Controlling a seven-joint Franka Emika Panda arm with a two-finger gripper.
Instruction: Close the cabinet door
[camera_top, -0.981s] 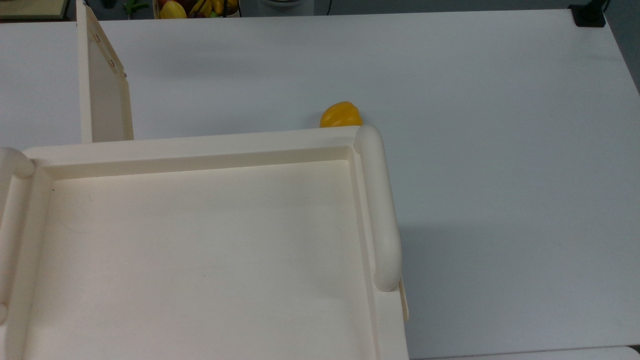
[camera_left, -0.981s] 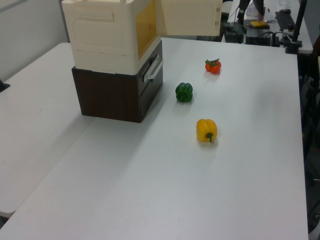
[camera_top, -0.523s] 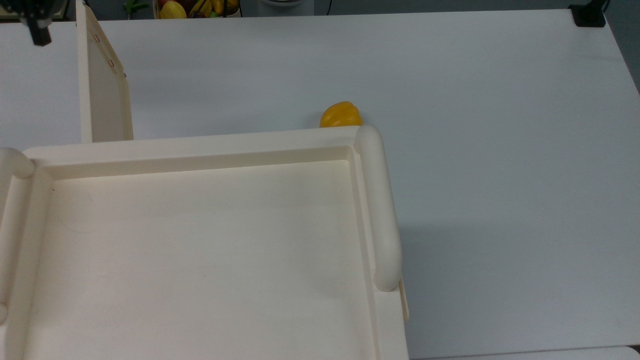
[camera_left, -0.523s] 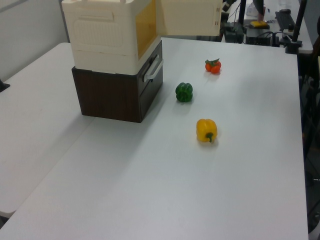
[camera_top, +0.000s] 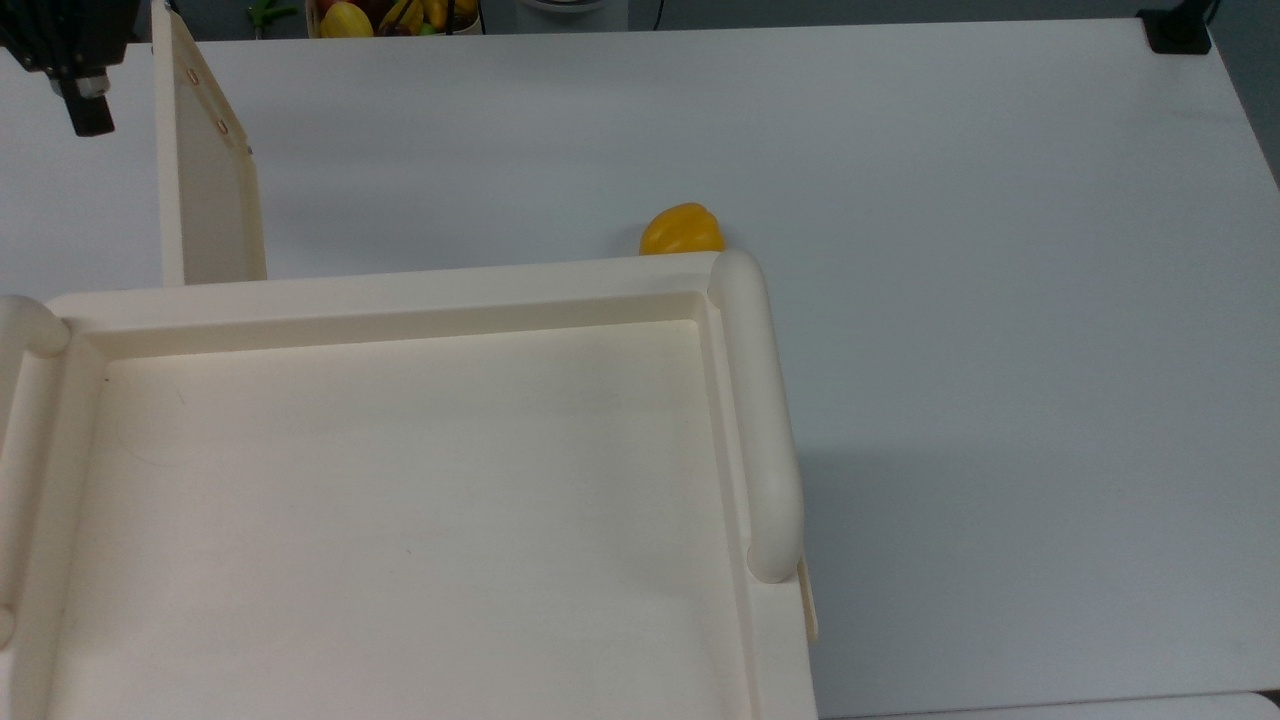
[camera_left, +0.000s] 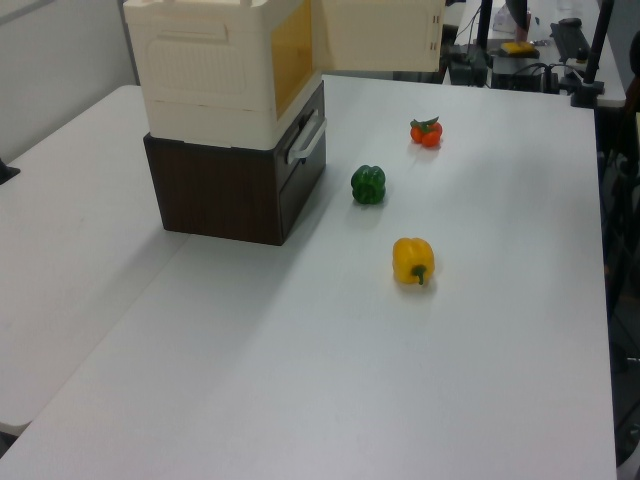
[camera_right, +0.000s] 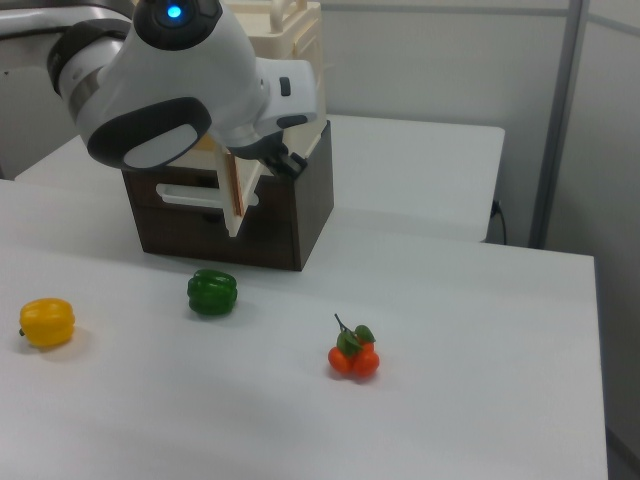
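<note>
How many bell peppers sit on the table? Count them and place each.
2. The green pepper lies near the dark drawer unit; the yellow pepper lies further out on the white table, nearer the left view's bottom. Others may be hidden behind the cabinet.

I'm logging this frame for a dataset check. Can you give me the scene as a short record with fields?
cabinet: cream unit on a dark brown base
cabinet door: swung open, standing out from the front
gripper: in the top view's upper left, beside the door's outer face, apart from it
table: white
yellow pepper: on the table
green pepper: nearest the cabinet
tomatoes: on the table
task state: door not closed
</note>
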